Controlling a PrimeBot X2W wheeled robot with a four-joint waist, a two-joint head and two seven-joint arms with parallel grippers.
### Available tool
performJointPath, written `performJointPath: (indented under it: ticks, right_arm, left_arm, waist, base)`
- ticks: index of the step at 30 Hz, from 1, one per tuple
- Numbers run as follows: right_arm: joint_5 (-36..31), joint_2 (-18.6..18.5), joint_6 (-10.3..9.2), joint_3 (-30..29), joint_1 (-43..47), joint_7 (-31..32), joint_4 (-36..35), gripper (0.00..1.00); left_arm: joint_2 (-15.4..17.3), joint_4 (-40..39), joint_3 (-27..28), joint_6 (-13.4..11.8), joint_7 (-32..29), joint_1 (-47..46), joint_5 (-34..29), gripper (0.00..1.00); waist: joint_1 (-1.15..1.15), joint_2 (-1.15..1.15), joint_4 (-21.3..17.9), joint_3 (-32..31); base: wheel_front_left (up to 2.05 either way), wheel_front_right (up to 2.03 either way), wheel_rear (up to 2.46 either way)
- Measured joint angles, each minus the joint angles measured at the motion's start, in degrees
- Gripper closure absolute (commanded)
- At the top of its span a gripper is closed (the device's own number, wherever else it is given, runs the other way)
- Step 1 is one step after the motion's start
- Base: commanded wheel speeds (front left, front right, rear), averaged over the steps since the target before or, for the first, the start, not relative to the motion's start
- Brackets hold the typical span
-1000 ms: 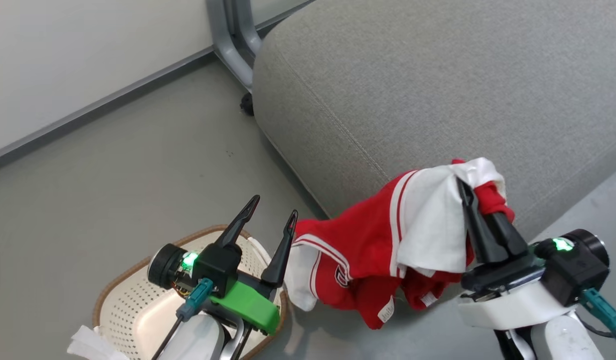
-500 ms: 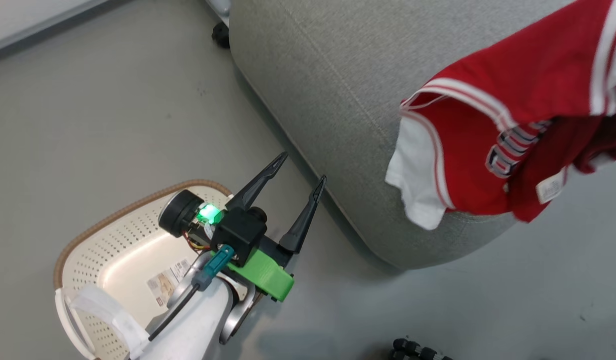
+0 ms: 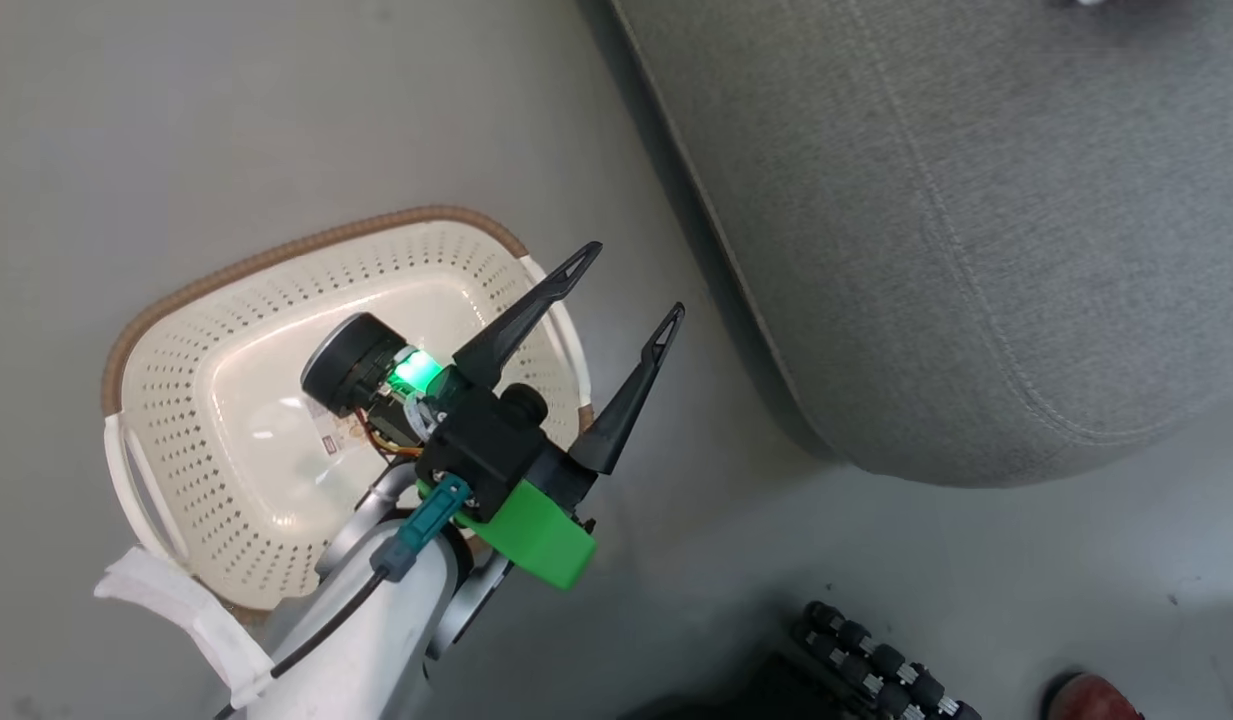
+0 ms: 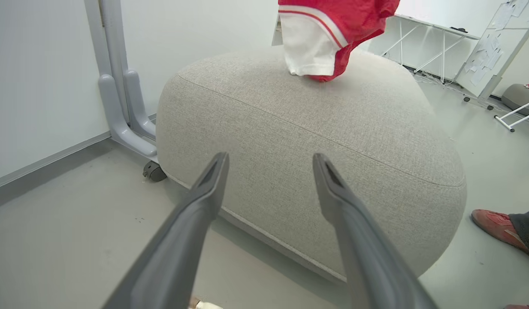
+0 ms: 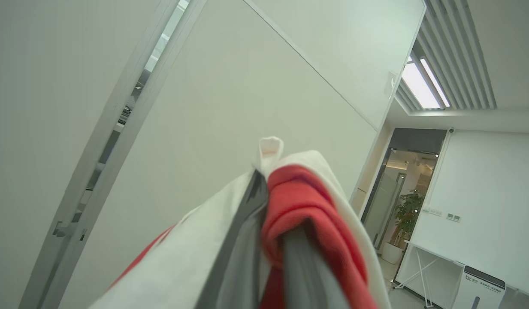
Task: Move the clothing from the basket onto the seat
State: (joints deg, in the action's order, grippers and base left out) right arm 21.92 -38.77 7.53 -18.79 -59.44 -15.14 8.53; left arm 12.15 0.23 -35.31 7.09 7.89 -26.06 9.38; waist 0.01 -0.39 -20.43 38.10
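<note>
Grey floor: it is running smooth under everything and meeting a white wall, where a grey metal post is standing beside a small caster.
Seat: it is sitting on that floor close beside the basket, with a stitched seam curving round its rounded edge.
Basket: it is standing on the floor under our left arm, with a label sticker showing on its bottom.
Left claw: we are holding its fingers wide apart, gripping nothing. It is hovering over the basket's rim on the seat side and pointing at the seat's flank.
Right claw: its fingers are pressing together on a bunch of the clothing and pointing up toward wall and ceiling.
Clothing: it is hanging from our right claw over the seat's top, out of the basket. We cannot tell whether its lowest fold is touching the cushion.
Person: a red shoe is resting on the floor by the seat's far end.
</note>
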Motion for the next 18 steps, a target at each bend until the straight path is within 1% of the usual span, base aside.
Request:
performJointPath:
  ticks: [3, 6, 11, 14, 17, 18]
  right_arm:
    - [-1.2, 0.8, 0.00, 1.4, 0.3, 0.0, 5.0, 1.00]
    - [-2.4, 3.5, 0.00, 0.5, 2.2, 0.0, 10.6, 1.00]
    - [-4.5, 10.7, 0.00, -1.0, 7.1, 0.0, 19.9, 1.00]
    - [-5.5, 13.4, 0.00, -2.6, 9.4, 0.0, 22.4, 1.00]
    - [-6.2, 16.5, 0.00, -4.1, 11.7, 0.0, 22.6, 1.00]
    - [-6.5, 17.3, 0.00, -5.0, 12.5, 0.0, 22.3, 0.93]
  left_arm:
    - [0.0, -0.3, -0.1, 0.0, 0.3, -0.8, 0.0, 0.00]
    - [-0.4, 0.1, -0.2, 0.0, 0.9, -1.4, 0.1, 0.00]
    - [-1.1, 1.7, -0.7, 0.0, 2.2, -2.3, 0.7, 0.00]
    - [-1.4, 2.6, -0.5, -0.1, 2.9, -2.7, 1.1, 0.00]
    - [-1.5, 3.7, 0.0, -0.6, 3.9, -2.7, 1.3, 0.00]
    - [-1.6, 4.1, 0.1, -0.7, 4.3, -2.7, 1.5, 0.00]
  waist:
    - [0.00, 0.00, 1.6, 2.4]
    - [0.01, 0.00, 3.1, 4.4]
    - [0.01, 0.00, 5.5, 6.5]
    - [0.00, 0.00, 6.6, 6.8]
    - [0.00, 0.00, 7.0, 6.2]
    - [0.01, 0.00, 7.1, 5.8]
  base:
    - [0.00, 0.00, 0.00]
    - [0.00, 0.00, 0.00]
    - [0.00, 0.00, 0.00]
    - [0.00, 0.00, 0.00]
    - [0.00, 0.00, 0.00]
    - [0.00, 0.00, 0.00]
